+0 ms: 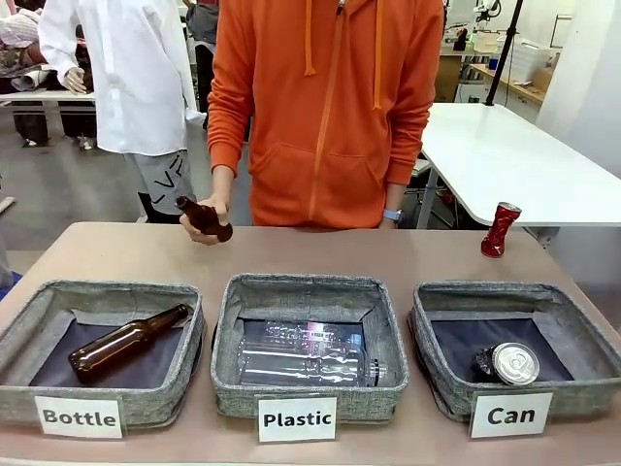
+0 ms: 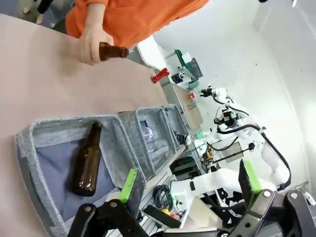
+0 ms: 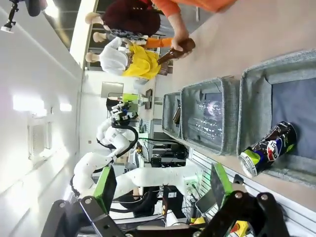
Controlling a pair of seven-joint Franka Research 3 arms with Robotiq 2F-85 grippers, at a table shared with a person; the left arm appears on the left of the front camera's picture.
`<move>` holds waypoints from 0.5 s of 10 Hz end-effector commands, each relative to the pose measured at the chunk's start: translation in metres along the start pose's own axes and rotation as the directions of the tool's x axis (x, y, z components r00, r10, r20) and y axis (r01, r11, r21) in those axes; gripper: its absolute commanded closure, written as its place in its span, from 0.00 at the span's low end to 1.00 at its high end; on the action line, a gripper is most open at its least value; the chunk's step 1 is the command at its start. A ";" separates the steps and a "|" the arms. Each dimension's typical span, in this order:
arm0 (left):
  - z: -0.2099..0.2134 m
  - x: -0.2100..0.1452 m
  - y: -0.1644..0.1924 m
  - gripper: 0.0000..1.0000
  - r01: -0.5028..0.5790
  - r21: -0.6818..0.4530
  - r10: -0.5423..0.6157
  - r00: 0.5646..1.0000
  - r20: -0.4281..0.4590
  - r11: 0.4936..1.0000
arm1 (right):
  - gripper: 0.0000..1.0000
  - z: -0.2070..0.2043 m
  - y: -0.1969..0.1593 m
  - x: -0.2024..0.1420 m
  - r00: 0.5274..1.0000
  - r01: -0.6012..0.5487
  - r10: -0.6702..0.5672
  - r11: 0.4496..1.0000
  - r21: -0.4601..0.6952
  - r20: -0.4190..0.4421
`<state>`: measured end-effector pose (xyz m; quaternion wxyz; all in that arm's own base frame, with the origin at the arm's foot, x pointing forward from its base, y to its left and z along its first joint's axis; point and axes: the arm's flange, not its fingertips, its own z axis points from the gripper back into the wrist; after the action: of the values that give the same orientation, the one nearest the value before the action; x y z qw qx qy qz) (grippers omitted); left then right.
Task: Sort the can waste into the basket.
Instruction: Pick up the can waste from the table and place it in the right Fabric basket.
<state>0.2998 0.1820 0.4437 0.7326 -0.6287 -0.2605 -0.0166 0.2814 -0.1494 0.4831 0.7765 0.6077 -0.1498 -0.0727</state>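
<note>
Red crushed can (image 1: 501,229) beyond grey woven basket (image 1: 577,390)

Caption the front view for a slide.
Black can in the Can basket, crushed red can standing on the table, a person's hand holding a brown bottle.

Three white cards (image 1: 298,419) stand on the baskets' near walls. The left basket (image 1: 19,335) reads "Bottle", the middle basket (image 1: 225,330) "Plastic" and the right basket (image 1: 582,335) "Can". The black can (image 3: 269,148) carries a round red, white and blue logo, its lettering unreadable.
</note>
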 end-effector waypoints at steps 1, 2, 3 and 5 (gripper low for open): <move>-0.013 -0.001 -0.024 0.00 0.045 -0.009 -0.045 0.999 -0.006 0.999 | 0.00 0.001 0.004 -0.003 1.000 -0.027 0.027 0.999 -0.021 -0.014; -0.013 -0.001 -0.024 0.00 0.045 -0.009 -0.045 0.999 -0.006 0.999 | 0.00 0.001 0.004 -0.003 1.000 -0.027 0.027 0.999 -0.021 -0.014; -0.013 -0.001 -0.024 0.00 0.045 -0.009 -0.045 0.999 -0.006 0.999 | 0.00 0.001 0.004 -0.003 1.000 -0.027 0.027 0.999 -0.021 -0.014; -0.013 -0.001 -0.024 0.00 0.045 -0.009 -0.045 0.999 -0.006 0.999 | 0.00 0.001 0.004 -0.003 1.000 -0.027 0.027 0.999 -0.021 -0.014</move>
<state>0.2985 0.1667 0.4649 0.7369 -0.6180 -0.2707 -0.0427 0.2802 -0.1478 0.4857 0.7802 0.6031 -0.1508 -0.0693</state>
